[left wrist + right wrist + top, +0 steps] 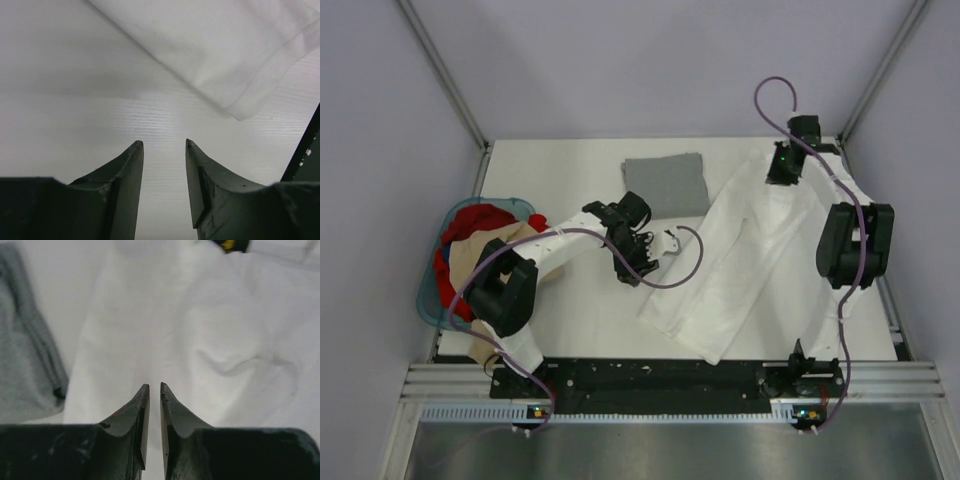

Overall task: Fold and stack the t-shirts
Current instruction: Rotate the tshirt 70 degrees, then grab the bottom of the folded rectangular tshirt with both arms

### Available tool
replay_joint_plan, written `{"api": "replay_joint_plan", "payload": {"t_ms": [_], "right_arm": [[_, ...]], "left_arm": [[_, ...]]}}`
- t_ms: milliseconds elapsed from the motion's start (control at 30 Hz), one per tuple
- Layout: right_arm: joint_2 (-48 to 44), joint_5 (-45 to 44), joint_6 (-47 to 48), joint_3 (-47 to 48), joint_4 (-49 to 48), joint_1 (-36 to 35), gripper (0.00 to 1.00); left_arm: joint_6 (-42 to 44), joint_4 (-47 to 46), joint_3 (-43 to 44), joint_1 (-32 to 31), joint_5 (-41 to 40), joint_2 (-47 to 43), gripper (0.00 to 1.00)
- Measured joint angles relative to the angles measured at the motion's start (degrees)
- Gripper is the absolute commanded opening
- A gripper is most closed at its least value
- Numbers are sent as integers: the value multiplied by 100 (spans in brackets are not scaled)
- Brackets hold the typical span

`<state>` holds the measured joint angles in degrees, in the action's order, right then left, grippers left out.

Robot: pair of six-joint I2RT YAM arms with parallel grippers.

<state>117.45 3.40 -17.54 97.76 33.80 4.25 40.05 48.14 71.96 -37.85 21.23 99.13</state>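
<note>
Top external: left gripper (633, 268) released; right gripper (782, 176) near-clenched above white trousers (720, 285); your pinch may catch one layer, skewing them.

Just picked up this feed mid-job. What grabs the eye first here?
A long pair of white trousers sprawls diagonally across the right half of the table, with the right gripper over its far end. A grey t-shirt lies folded at the far middle. A blue bin of red and tan cloth sits at the left edge.
</note>
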Motion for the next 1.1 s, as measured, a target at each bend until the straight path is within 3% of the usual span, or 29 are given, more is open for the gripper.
{"api": "replay_joint_plan", "payload": {"t_ms": [100, 200, 433, 567, 633, 733, 833, 933, 1100], "right_arm": [[-586, -26, 256, -382, -173, -728, 1], [-737, 87, 280, -599, -308, -1209, 0], [-216, -66, 98, -1344, -356, -1036, 0], [-157, 122, 50, -1486, -396, -940, 0], [-199, 225, 87, -1486, -372, -946, 6], [-505, 424, 138, -1488, -234, -979, 33], [-1434, 643, 317, -1659, -337, -1161, 53], [-2889, 905, 704, -2216, -778, -1622, 60], [-5169, 1646, 2020, -3775, -1384, -2953, 63]], "left_arm": [[-52, 31, 26, 0, 105, -2, 44], [-96, 79, 26, 0, 168, -4, 44], [-131, 116, -42, 0, 234, -105, 46], [-59, 157, -79, -22, 387, -166, 59], [52, 181, -131, -44, 601, -282, 62], [262, 216, -140, -90, 1023, -490, 64], [815, 153, -284, -197, 1510, -776, 66], [1421, 72, -645, -369, 1762, -994, 67], [2103, -260, -1311, -584, 1709, -1005, 68]]}}
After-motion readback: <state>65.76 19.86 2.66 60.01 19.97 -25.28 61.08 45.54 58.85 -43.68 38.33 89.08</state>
